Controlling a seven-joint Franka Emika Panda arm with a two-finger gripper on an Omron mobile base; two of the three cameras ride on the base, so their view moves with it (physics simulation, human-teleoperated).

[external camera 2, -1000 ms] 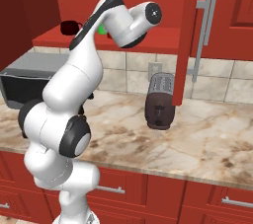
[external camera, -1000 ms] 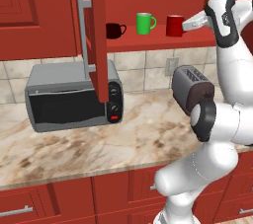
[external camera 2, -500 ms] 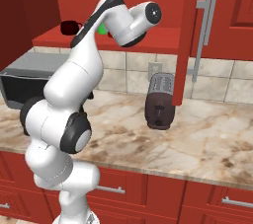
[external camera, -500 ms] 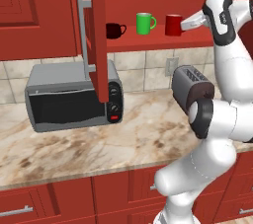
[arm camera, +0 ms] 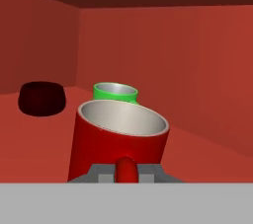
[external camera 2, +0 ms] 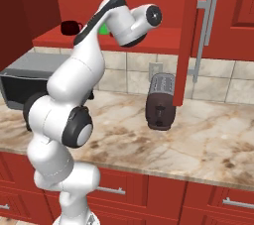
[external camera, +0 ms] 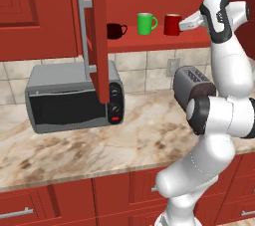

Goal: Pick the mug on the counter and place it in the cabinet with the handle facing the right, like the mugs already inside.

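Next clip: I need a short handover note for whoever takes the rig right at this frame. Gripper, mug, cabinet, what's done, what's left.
Gripper: at the red mug's handle, fingers either side of it; whether it is clamped or released cannot be told.
Red mug: upright on the cabinet shelf, at the right end of the row, beside the green mug; the dark mug is further left. Its handle points right, toward the gripper, like the other two.
Counter: carries the microwave and toaster.
Done: mug lifted off the counter and brought onto the shelf.
Left: confirm release, then back the hand straight out without dragging the handle.
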